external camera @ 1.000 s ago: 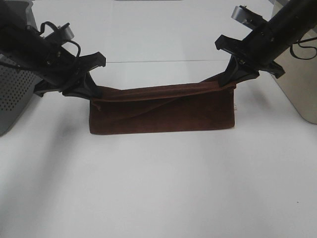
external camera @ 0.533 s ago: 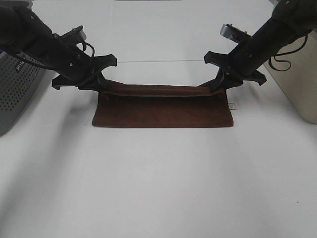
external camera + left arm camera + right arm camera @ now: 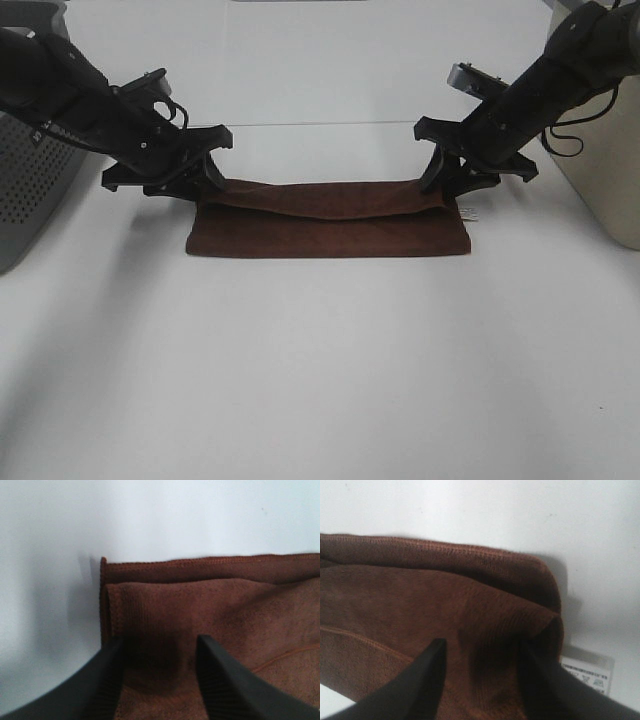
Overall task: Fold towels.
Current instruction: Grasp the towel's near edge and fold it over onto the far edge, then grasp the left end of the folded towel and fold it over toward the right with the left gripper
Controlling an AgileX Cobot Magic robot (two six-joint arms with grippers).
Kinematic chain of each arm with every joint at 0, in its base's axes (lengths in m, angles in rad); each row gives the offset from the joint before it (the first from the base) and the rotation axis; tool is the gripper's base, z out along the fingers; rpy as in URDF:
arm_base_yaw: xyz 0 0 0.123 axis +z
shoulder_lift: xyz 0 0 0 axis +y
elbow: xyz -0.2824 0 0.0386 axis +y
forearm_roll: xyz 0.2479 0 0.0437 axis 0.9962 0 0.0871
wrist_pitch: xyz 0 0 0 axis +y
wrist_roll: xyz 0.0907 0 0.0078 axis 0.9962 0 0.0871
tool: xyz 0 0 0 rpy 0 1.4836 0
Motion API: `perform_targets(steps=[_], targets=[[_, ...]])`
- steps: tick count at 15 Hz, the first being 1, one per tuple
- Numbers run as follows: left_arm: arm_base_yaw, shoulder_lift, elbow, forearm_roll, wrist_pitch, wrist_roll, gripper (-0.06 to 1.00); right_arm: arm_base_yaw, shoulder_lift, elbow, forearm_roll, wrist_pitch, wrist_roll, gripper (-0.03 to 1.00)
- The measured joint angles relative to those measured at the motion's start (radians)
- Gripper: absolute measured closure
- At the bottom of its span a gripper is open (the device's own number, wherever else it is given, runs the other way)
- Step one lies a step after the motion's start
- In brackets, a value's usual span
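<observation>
The dark reddish-brown towel point(image 3: 325, 228) lies on the white table as a long folded strip, and its upper layer sags in the middle. My left gripper point(image 3: 205, 182) is low over the strip's back left corner. In the left wrist view its fingers point(image 3: 107, 680) stand apart, with flat cloth point(image 3: 210, 605) between them. My right gripper point(image 3: 446, 186) is over the back right corner, and its fingers point(image 3: 427, 675) also stand apart over the cloth point(image 3: 420, 600). The white tag point(image 3: 468, 213) sticks out at the right end and also shows in the right wrist view point(image 3: 585, 667).
A grey perforated box point(image 3: 30, 190) stands at the left edge of the table. A beige box point(image 3: 600, 170) stands at the right edge. Bare white table point(image 3: 320, 360) lies in front of the towel.
Both grippers came down and toward the back with the towel's lifted edge. The raised layer now lies on the lower one, and the fingers stand apart.
</observation>
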Motion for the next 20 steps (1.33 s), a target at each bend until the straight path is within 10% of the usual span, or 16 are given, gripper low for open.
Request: perform_targets(steps=[3, 10, 18, 20], targets=[[-0.001, 0.0, 0.0, 0.009, 0.0, 0.001, 0.15, 0.0, 0.0, -0.001, 0.015, -0.014, -0.001, 0.2], [0.009, -0.008, 0.0, 0.136, 0.065, -0.083, 0.11, 0.0, -0.097, -0.003, -0.293, 0.129, 0.23, 0.17], [-0.009, 0.086, -0.058, -0.112, 0.113, -0.015, 0.3, 0.0, -0.097, -0.004, -0.337, 0.167, 0.239, 0.17], [-0.01, 0.109, -0.097, -0.105, 0.161, -0.028, 0.54, 0.0, -0.097, -0.004, -0.337, 0.167, 0.239, 0.17]])
